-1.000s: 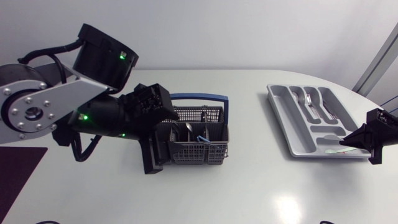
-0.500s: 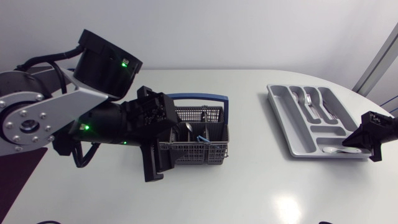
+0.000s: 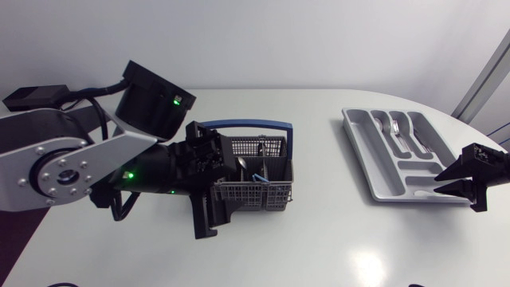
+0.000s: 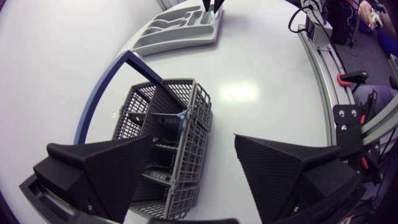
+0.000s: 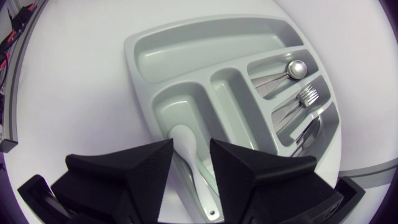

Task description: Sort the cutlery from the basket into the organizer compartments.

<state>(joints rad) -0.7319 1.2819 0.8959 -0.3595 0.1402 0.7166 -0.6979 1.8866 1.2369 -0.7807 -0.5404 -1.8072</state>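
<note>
This is a robotics lab bench rather than a kitchen. I work at a plain white table point(image 3: 335, 247), and my left arm point(image 3: 64, 163) is all silver-grey links and black joints dotted with green status lights point(image 3: 128, 175). The only household things are staged props: a cutlery basket point(image 3: 251, 195) just ahead of my left gripper point(image 4: 193, 143), and an organizer point(image 3: 362, 155) just ahead of my right gripper point(image 5: 191, 144).

White table point(image 3: 319, 231), light glare point(image 3: 370, 267)
</note>
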